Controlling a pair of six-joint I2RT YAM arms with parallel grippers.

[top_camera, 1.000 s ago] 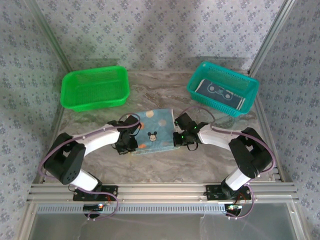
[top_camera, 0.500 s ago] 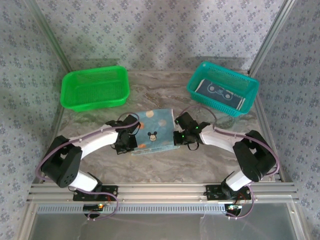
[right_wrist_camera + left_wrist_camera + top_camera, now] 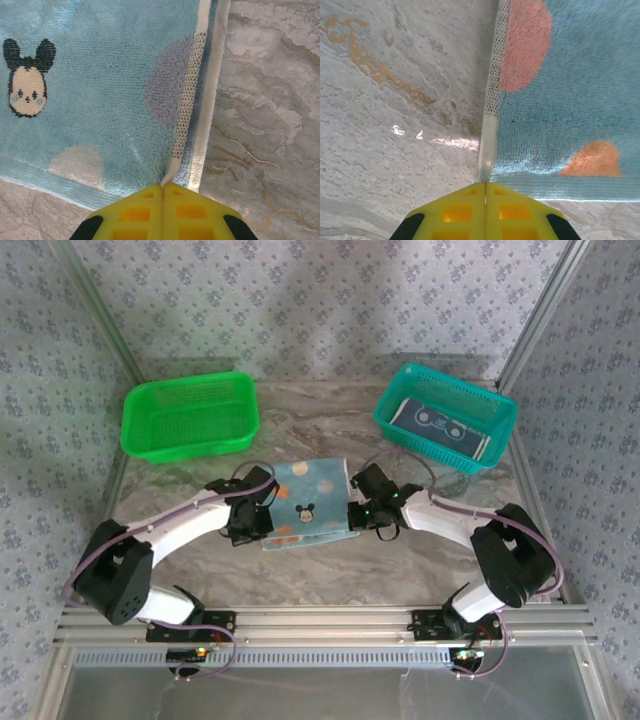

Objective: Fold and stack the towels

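Towel [image 3: 305, 502], corners hidden inside left tool [image 3: 485, 185], right tool [image 3: 163, 187]

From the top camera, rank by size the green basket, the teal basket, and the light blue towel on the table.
1. Green plastic basket and teal plastic basket: they look alike, so I won't rank them.
2. Light blue cartoon-print towel: clearly smaller.

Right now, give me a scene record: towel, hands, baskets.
towel: light blue towel lying on the marble table, cartoon face print up
left hand: shut on the towel's near left corner
right hand: shut on the towel's near right edge, where layers are doubled
green basket: far left of the table
teal basket: far right, holds a dark folded cloth
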